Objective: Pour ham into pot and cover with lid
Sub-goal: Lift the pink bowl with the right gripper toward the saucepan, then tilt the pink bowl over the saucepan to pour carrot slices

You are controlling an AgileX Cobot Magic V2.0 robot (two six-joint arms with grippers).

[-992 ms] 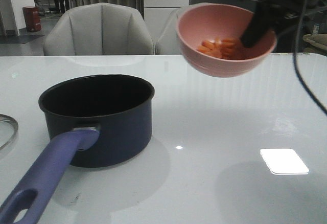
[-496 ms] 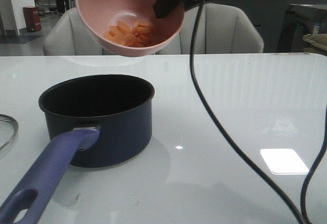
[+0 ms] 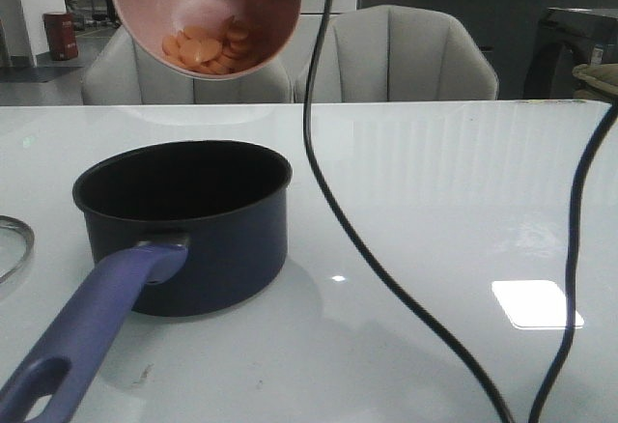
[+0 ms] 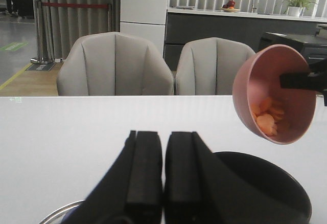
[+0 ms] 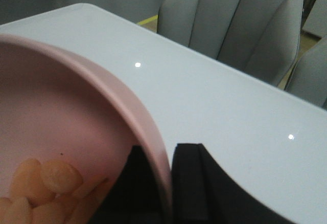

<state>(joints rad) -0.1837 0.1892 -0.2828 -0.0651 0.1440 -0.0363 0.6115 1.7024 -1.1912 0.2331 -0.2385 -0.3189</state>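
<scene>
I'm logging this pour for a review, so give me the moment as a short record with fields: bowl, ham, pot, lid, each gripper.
bowl: pink bowl held in the air above the pot, tilted with its opening toward the camera
ham: orange-pink pieces all in the bowl's low side, none seen in the pot
pot: navy pot on the table, uncovered, handle toward the camera
lid: only its rim shows at the front view's left edge, on the table
right gripper: clamps the bowl's rim
left gripper: shut, empty
</scene>
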